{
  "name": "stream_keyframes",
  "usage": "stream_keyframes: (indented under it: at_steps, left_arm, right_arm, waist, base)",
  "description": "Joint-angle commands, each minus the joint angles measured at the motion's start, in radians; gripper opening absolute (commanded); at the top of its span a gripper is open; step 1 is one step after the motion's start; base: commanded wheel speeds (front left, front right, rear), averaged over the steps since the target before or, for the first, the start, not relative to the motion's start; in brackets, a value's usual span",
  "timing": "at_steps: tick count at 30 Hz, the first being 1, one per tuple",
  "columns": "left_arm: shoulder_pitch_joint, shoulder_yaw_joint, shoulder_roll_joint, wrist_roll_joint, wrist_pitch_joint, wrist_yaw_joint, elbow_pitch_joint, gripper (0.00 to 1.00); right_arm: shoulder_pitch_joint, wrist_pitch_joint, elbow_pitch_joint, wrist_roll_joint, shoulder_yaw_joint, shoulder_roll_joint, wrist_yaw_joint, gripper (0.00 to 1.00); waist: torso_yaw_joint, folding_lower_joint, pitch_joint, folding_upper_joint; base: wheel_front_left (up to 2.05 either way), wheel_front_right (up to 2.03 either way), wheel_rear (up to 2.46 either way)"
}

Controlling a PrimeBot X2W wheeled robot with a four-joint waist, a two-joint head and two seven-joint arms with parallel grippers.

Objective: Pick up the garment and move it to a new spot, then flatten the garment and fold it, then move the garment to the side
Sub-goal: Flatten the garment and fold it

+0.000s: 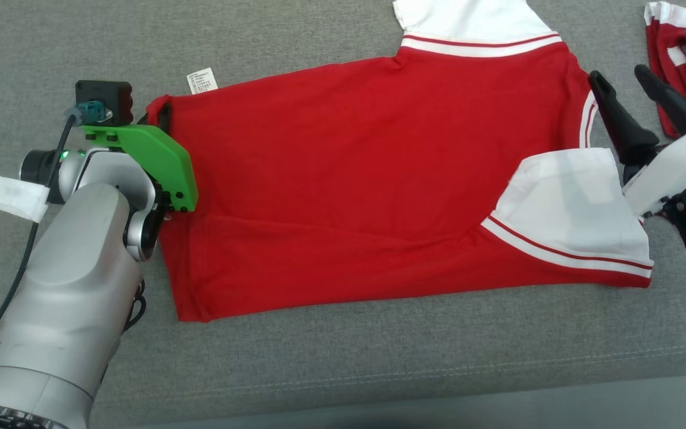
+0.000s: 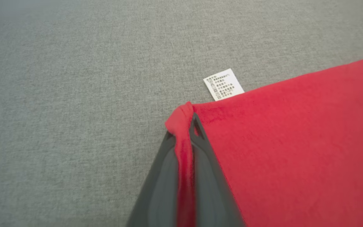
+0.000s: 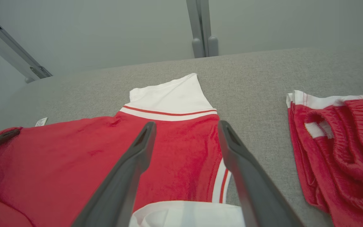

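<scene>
Soft, matt cloth garment (image 1: 343, 173)

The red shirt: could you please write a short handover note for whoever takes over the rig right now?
Left gripper: shut on the hem corner of the shirt, beside the label.
Right gripper: open at the collar end, nothing between its fingers.
Things: the shirt lies spread nearly flat on the grey surface, near sleeve folded onto the body. A second red garment lies apart, far right.
Done: shirt laid out, hem corner gripped.
Left: likely a right-hand grip, the fold, then moving it aside.
</scene>
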Motion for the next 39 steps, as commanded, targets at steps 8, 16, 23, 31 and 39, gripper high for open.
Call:
stream_keyframes:
  at_steps: [8,16,23,31,39]
  left_arm:
    - [0.015,-0.015,-0.025,0.027,-0.11,0.01,-0.119,0.0]
    - [0.036,-0.03,-0.06,0.043,-0.175,0.045,-0.251,0.0]
    - [0.005,-0.058,-0.1,0.057,-0.192,0.048,-0.312,0.0]
    - [-0.028,-0.08,-0.134,0.062,-0.204,0.041,-0.319,0.0]
    - [-0.044,-0.101,-0.15,0.06,-0.212,0.031,-0.295,0.0]
  right_arm:
    - [-0.237,0.084,0.184,-0.04,0.017,-0.057,0.0,1.0]
    - [-0.501,0.177,0.4,-0.107,0.038,-0.086,0.0,1.0]
    - [-0.668,0.245,0.581,-0.159,0.025,-0.095,0.0,1.0]
    - [-0.79,0.31,0.724,-0.223,0.026,-0.106,0.0,1.0]
    - [-0.836,0.378,0.801,-0.247,0.044,-0.112,0.0,1.0]
  waist:
    - [0.079,0.0,0.034,-0.0001]
    - [0.171,0.0,0.119,-0.0001]
    - [0.243,0.0,0.18,-0.0001]
    - [0.292,0.0,0.209,-0.0001]
    - [0.314,0.0,0.205,-0.0001]
  base:
    - [0.0,0.0,0.0]
    - [0.0,0.0,0.0]
    - [0.0,0.0,0.0]
    - [0.0,0.0,0.0]
    - [0.0,0.0,0.0]
